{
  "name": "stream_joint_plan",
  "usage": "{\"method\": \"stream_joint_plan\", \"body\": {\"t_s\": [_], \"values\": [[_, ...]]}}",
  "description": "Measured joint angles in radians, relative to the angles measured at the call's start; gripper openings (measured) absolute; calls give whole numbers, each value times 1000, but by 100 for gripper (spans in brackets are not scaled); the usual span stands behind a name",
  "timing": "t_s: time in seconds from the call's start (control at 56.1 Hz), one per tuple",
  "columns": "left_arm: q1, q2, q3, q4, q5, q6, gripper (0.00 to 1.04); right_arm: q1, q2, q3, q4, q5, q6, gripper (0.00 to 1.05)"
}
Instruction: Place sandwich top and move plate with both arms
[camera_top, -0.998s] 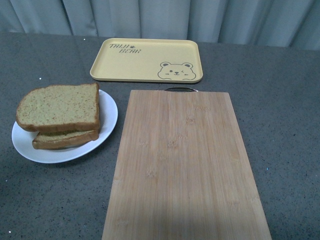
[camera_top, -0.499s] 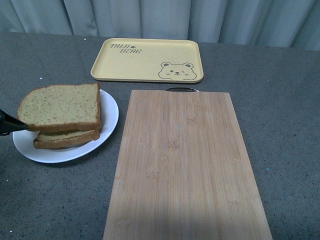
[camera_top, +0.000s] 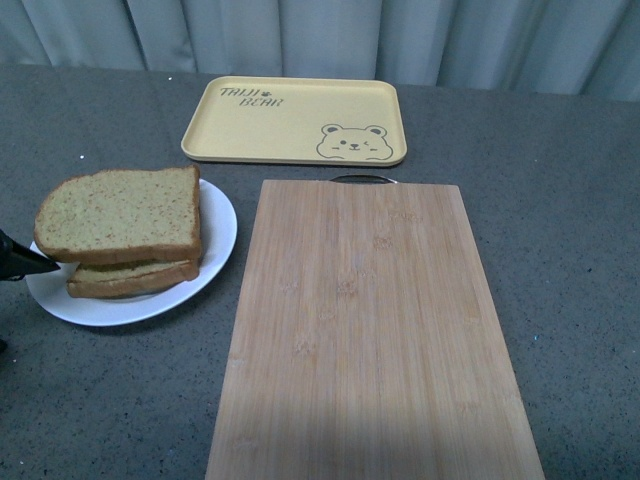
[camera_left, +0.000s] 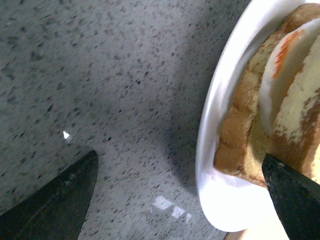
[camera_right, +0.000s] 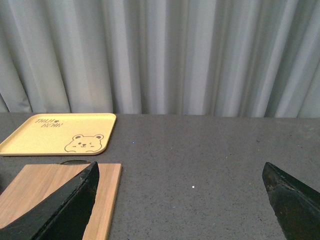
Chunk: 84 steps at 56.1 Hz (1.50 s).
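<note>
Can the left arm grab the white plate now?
Probably yes. The left gripper is open at the rim of the plate and seems to straddle it, with nothing in between.

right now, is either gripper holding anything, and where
Nothing is held. The left gripper is open astride the plate rim; the right gripper is open in the air.

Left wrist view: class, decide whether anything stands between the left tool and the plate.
Nothing visible does. The open left tool straddles the plate rim, with bare table on one side and the sandwich on the other.
</note>
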Motion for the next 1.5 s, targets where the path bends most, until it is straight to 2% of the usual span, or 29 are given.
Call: {"method": "stream_joint_plan", "body": {"t_s": [0.107,0.25,0.57,0.749,1.016,1.497], "values": [[-5,23,40,-33,8,1,98,0,0,0,0,0,0,95],[-3,54,81,-80,7,0,75,0,0,0,0,0,0,95],[8,130,117,-32,45,-27,25,0,0,0,0,0,0,95],[14,131,125,25,102,-53,5,0,0,0,0,0,0,95],[23,118,100,89,131,-68,4,0,0,0,0,0,0,95],[35,97,-24,573,231,-317,4,0,0,0,0,0,0,95]]}}
